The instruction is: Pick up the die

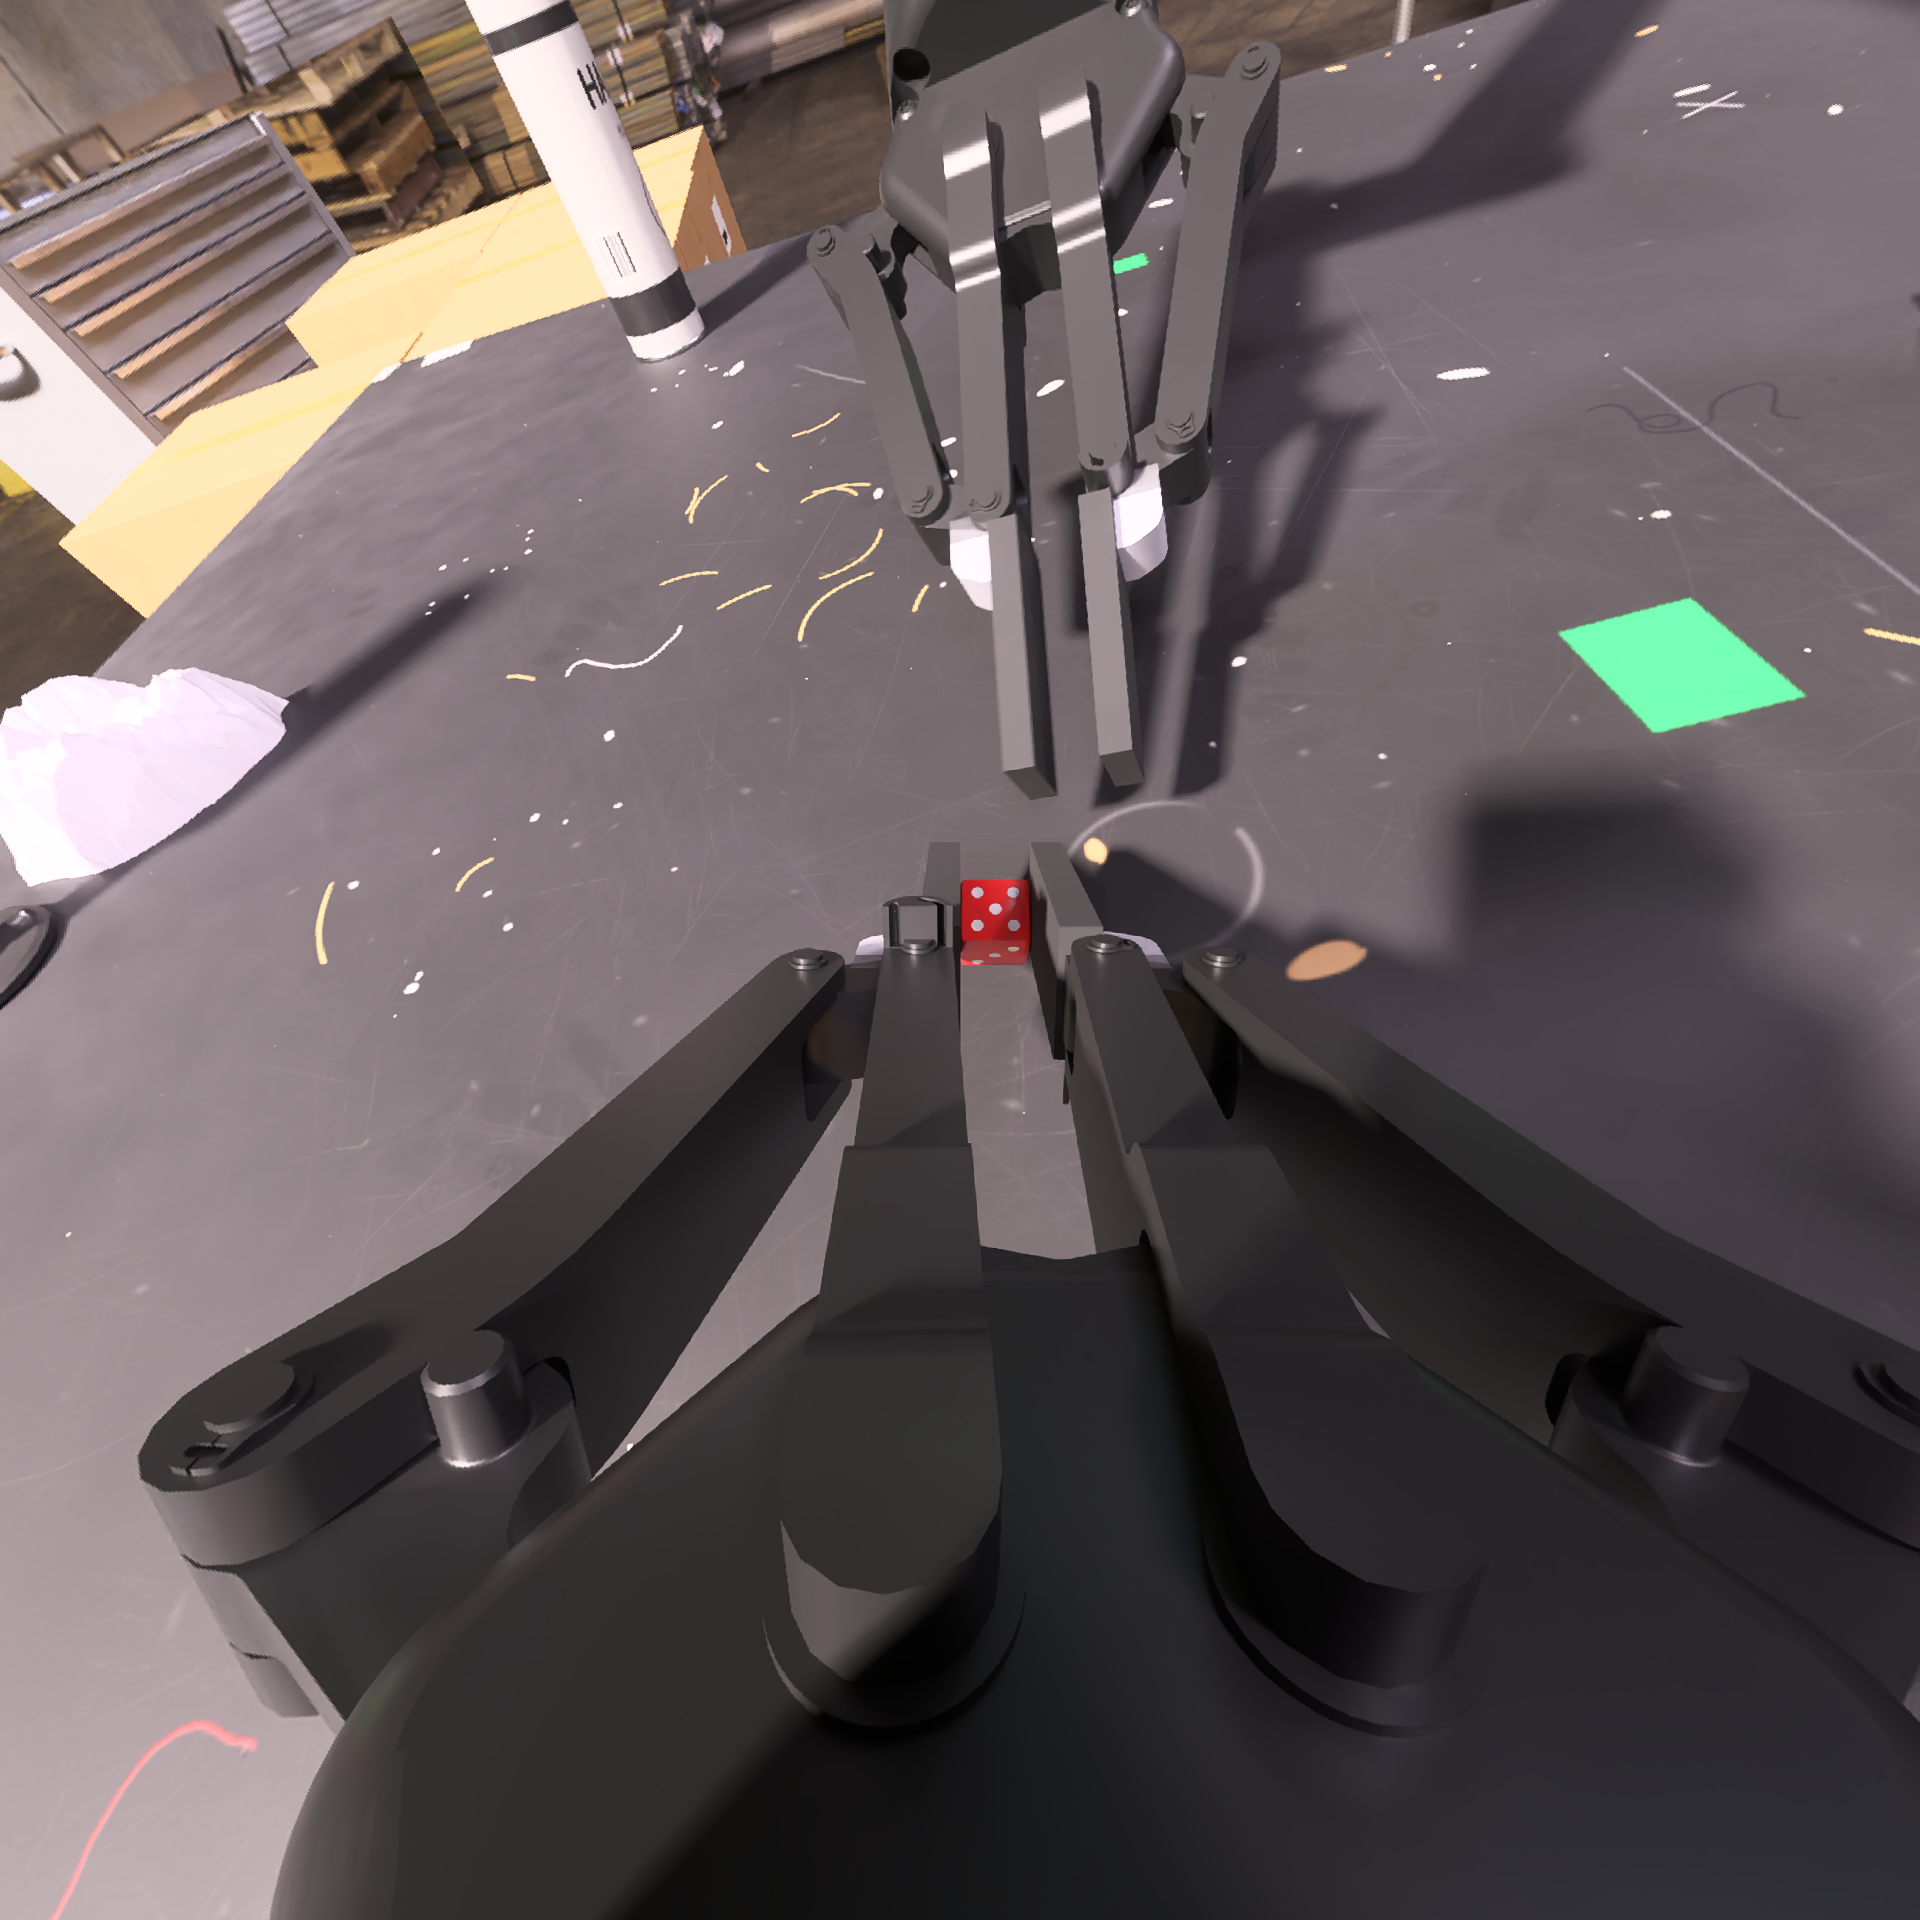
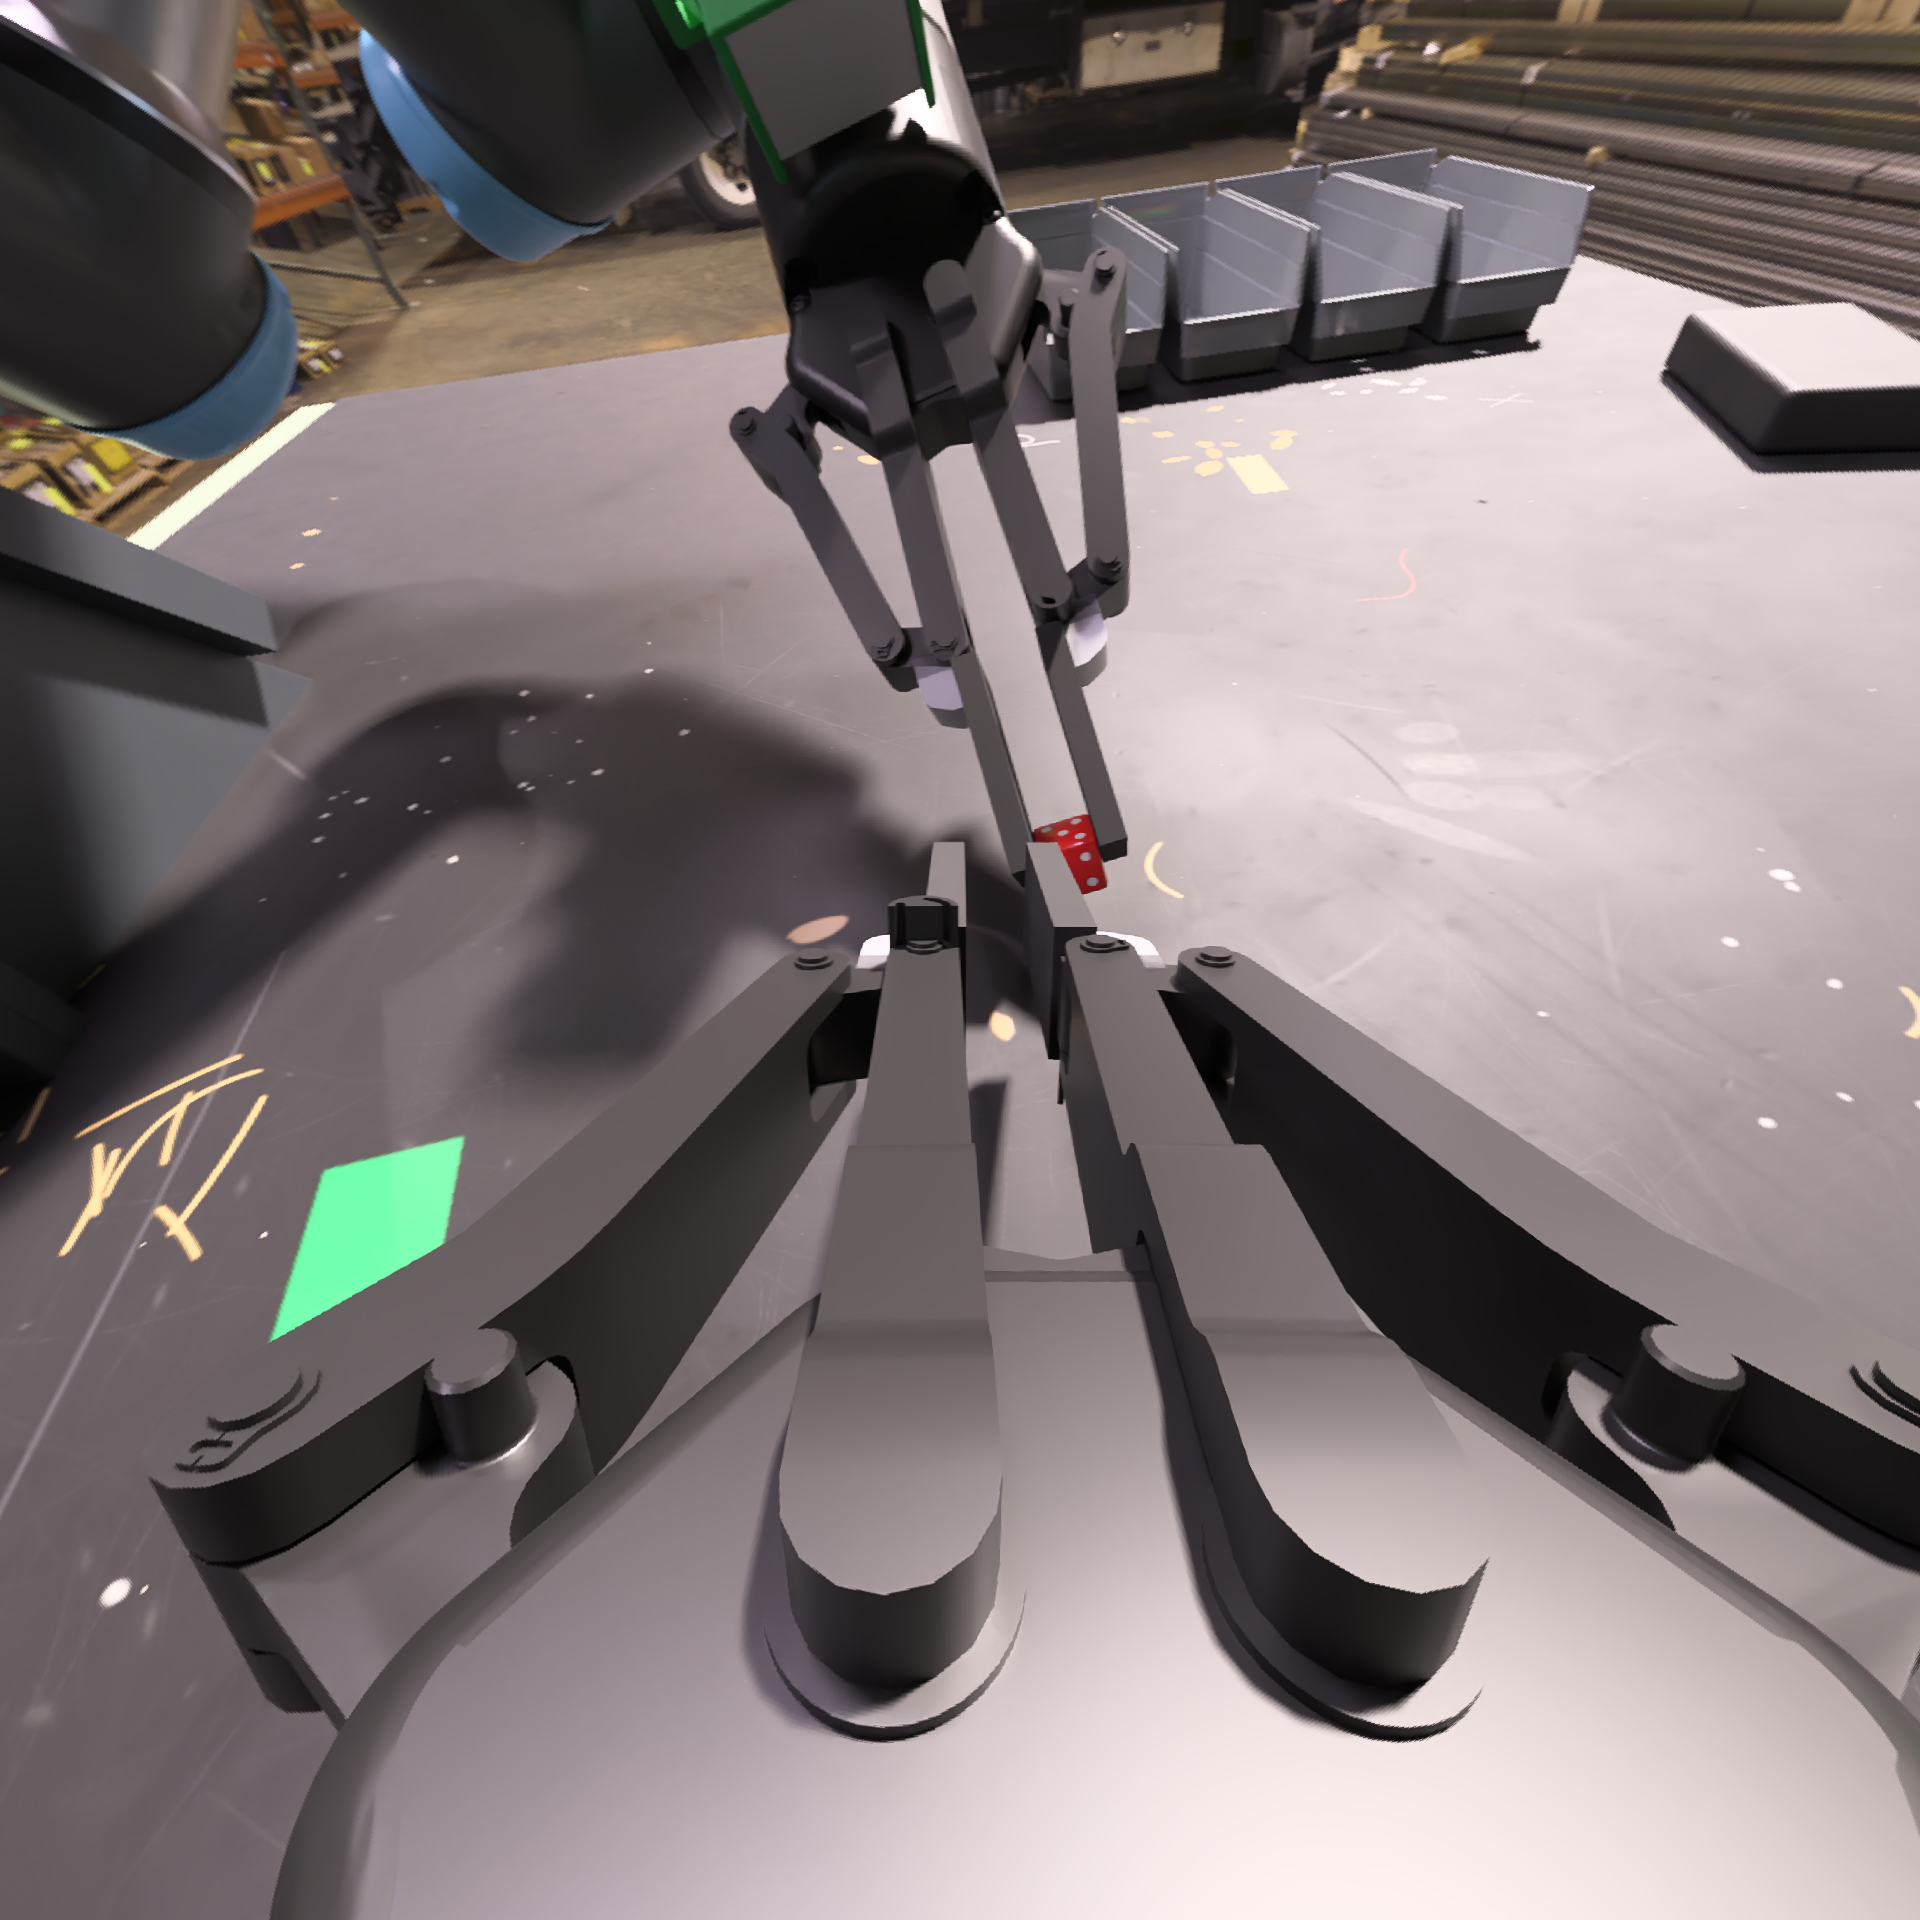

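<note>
Die (image 1: 994, 911) between left tool (image 1: 997, 883) fingers, right tool (image 1: 1075, 774) just behind, above table (image 1: 520, 1039)

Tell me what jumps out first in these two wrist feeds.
The red die stands out at once, clamped between the left gripper fingers over the dark scratched table. The right gripper hangs just beyond it, its fingers nearly together and empty. A bright green patch lies on the table off to one side.

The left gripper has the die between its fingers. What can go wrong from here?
The small red die with white dots sits only at the tips of the left gripper, so it might slip or twist out. The right gripper hangs nearby, so lifting could risk a bump.
</note>
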